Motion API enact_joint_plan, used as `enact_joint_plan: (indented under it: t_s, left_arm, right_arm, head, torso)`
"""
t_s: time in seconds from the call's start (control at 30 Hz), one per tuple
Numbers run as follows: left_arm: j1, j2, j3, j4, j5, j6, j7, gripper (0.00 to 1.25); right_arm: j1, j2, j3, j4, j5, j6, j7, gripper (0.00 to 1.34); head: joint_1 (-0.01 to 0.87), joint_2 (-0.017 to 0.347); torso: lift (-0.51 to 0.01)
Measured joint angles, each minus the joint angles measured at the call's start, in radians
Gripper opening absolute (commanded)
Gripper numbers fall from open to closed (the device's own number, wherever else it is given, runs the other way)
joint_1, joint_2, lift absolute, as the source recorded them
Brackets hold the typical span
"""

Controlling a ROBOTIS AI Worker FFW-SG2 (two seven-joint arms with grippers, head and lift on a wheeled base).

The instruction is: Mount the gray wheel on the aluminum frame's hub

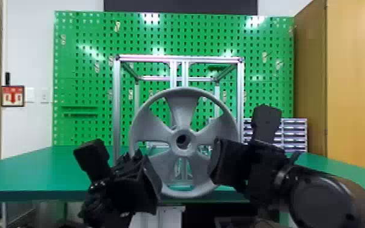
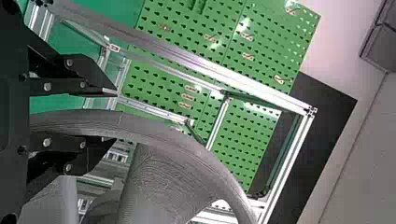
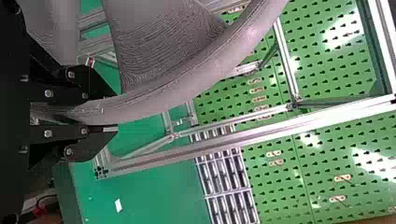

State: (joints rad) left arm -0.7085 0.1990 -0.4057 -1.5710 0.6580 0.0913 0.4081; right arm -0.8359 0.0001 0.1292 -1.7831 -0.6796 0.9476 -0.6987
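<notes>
Nearest, at the lower right of the head view, the right arm (image 1: 324, 200) comes in cut off by the bottom edge, its tool (image 1: 221, 162) at the right side of the gray wheel (image 1: 183, 104). In the right wrist view this right tool (image 3: 112, 113) is clamped on the rim, one finger on each face. At the lower left, the left tool (image 1: 153, 182) sits at the wheel's other side; its fingertips are hard to make out there, but the left wrist view shows its fingers apart, the rim passing between them with a gap to one finger.

The wheel stands upright in the middle of the head view, parts of its rim hidden behind both tools. Behind it rises the aluminum frame (image 1: 116, 106), its paired middle posts partly covered by the wheel. The frame's hub is hidden, and whether the wheel touches it I cannot tell.

The green bench (image 1: 39, 169) spreads beneath, cut off left and right. Farther back are a drawer unit (image 1: 294, 133), partly behind the right arm, and the green pegboard (image 1: 82, 75). A wooden cabinet (image 1: 354, 75) is cut off at the right edge.
</notes>
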Motion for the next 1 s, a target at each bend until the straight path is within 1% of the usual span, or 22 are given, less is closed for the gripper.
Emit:
enact_joint_plan:
  t_s: [0.3,0.6,1.0]
  left_arm:
    - [-0.020,-0.010,-0.007,0.025,-0.008,-0.014,-0.003,0.36]
    - [-0.043,-0.015,-0.008,0.039,-0.017,-0.019,-0.003,0.36]
    - [-0.054,-0.015,-0.004,0.049,-0.028,-0.019,-0.003,0.36]
  right_arm:
    - [-0.002,0.000,0.003,0.025,0.035,-0.023,0.038,0.19]
    - [-0.012,0.000,0.007,0.039,0.047,-0.037,0.047,0.19]
    - [-0.030,0.000,0.014,0.064,0.055,-0.056,0.060,0.19]
  head:
    - [-0.005,0.006]
    - [-0.005,0.006]
    - [-0.005,0.006]
  torso:
    - [-0.499]
    - [-0.499]
    - [-0.499]
